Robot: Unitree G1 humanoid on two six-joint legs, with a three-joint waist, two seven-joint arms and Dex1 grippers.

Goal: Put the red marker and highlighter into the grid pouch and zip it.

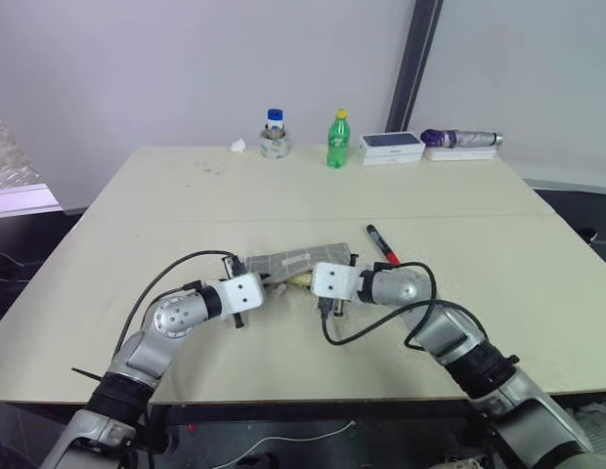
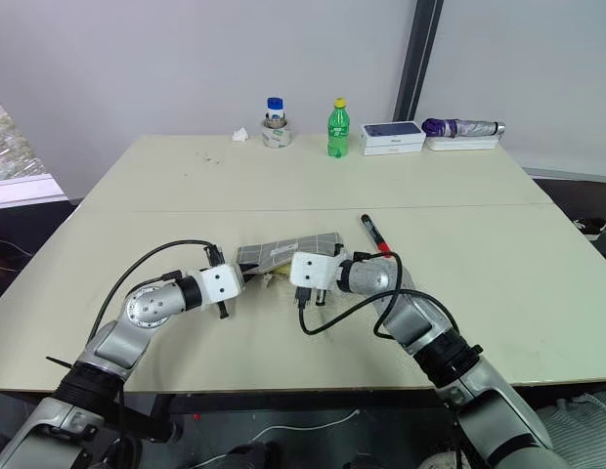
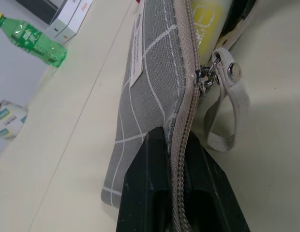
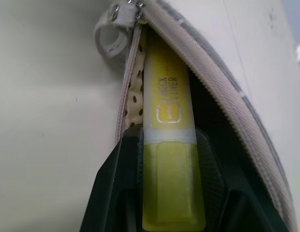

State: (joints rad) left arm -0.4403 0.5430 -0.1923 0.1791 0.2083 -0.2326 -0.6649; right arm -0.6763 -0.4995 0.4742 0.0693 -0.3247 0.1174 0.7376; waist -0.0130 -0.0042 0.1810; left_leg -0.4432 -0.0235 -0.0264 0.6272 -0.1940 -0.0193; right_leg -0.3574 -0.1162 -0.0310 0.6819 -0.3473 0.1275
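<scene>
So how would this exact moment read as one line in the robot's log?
left gripper: shut on grid pouch | right gripper: feeding highlighter into pouch | red marker: on table

The grid pouch (image 1: 288,262) lies near the middle of the table (image 1: 186,195), between the left gripper (image 3: 181,193) and the right gripper (image 4: 164,193). The highlighter (image 4: 167,121) sits partly inside its open mouth. The red marker (image 1: 382,244) lies just right of the pouch, seemingly apart. A bottle (image 1: 337,140) stands at the far edge.
</scene>
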